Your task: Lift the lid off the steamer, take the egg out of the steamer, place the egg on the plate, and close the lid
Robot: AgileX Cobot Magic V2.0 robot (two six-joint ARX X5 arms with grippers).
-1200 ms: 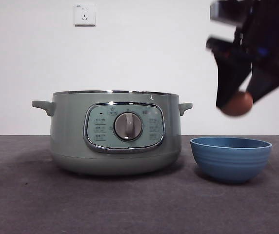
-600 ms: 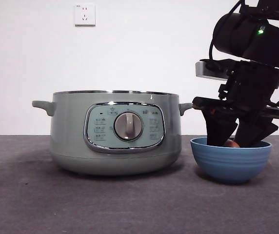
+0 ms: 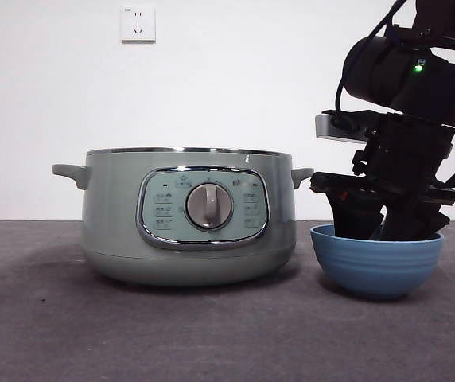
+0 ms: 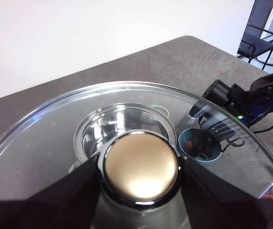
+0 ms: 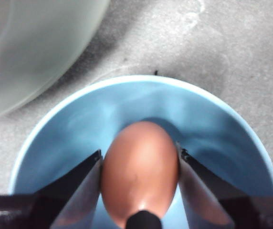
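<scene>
The egg [image 5: 140,169] sits between the jaws of my right gripper [image 5: 140,191], which is pinching it across its sides, down inside the plate [image 5: 69,124] — really a small blue bowl with ribbed walls. From the right wrist camera I can't tell whether the shell is touching the bowl's floor or hanging just above it. From the front view the gripper's tips are sunk below the bowl's rim and the egg is hidden there.

I judge the egg light, smooth and brittle, with a curved shell that could slip or crack under a hard squeeze, so the grip across its widest part is the right one and any release should be gentle. Once let go it may roll on the bowl's curved bottom, but the walls should keep it in.

The steamer [image 3: 188,215] stands just beside the bowl, its top uncovered. My left gripper [image 4: 139,167] is clamped on the knob of the lid [image 4: 50,138], holding the lid in the air above the table; through the glass I see the open pot and the bowl well below. The lid looks stiff, with a steel rim and clear dome — the knob is the only sensible hold, and it must come down level onto the pot.
</scene>
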